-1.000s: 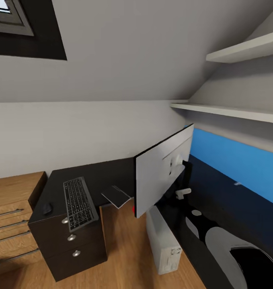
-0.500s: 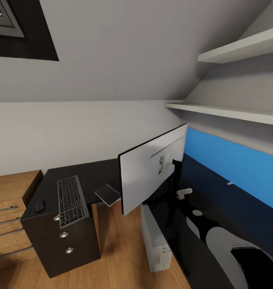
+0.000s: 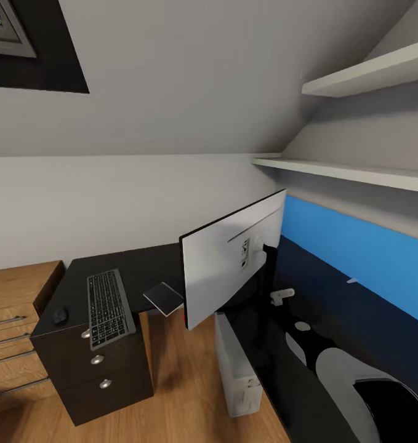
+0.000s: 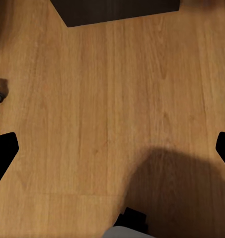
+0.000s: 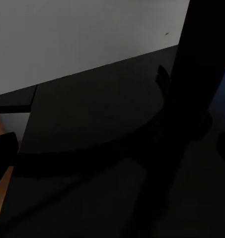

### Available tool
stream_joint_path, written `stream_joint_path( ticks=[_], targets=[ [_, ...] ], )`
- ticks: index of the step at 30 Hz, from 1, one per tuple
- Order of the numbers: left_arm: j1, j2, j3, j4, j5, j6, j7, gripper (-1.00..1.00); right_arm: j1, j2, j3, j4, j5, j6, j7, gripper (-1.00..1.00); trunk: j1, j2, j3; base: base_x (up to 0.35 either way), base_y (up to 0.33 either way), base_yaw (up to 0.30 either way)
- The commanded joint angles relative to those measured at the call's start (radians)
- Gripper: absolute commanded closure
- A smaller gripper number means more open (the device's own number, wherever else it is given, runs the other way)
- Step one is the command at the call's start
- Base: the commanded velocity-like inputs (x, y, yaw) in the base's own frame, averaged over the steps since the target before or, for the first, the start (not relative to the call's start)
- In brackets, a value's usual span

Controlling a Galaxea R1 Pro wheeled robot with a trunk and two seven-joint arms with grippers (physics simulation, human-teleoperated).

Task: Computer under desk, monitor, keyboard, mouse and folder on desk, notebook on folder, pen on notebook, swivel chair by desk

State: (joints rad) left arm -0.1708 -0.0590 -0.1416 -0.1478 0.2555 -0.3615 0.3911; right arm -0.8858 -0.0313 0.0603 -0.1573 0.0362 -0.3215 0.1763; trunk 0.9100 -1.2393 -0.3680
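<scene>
Glossy black surface (image 3: 153, 271) carries the keyboard (image 3: 109, 307), the mouse (image 3: 60, 315) at its left and the notebook (image 3: 164, 298) overhanging the near edge. My right jaws look close behind the monitor (image 3: 227, 264); grip unclear. Left jaws (image 4: 112, 148) spread over floor. I should slide the monitor gently.

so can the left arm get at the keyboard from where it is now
Probably not yet. The keyboard lies unobstructed on the desk above the drawers, but the left wrist view shows the left gripper open over bare wooden floor, below the desk top. It would have to rise first.
</scene>
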Motion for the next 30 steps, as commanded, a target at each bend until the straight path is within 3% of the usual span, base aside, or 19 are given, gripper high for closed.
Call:
stream_joint_path(
  ticks=[1, 14, 25, 30],
  targets=[
    [-0.001, 0.0, -0.009, 0.001, 0.008, -0.003, 0.004, -1.0, -0.001, 0.0, 0.006, 0.001, 0.004, -0.004, -0.002, -1.0, 0.0, -0.001, -0.001, 0.0, 0.0, 0.0],
    [-0.001, 0.001, -0.009, 0.001, 0.008, -0.004, 0.005, -1.0, -0.001, -0.012, 0.005, 0.001, 0.004, -0.004, -0.003, -1.0, 0.0, -0.001, -0.001, 0.0, 0.0, 0.0],
    [-0.001, 0.0, -0.009, 0.001, 0.008, -0.004, 0.005, -1.0, -0.001, -0.045, 0.006, 0.001, 0.004, -0.08, -0.005, -1.0, 0.0, -0.001, -0.001, 0.0, 0.0, 0.0],
    [-0.001, 0.0, -0.009, 0.001, 0.008, -0.004, 0.005, -1.0, -0.001, -0.049, 0.007, 0.001, 0.004, -0.088, -0.044, -1.0, 0.0, -0.001, -0.001, 0.0, 0.0, 0.0]
  ],
)
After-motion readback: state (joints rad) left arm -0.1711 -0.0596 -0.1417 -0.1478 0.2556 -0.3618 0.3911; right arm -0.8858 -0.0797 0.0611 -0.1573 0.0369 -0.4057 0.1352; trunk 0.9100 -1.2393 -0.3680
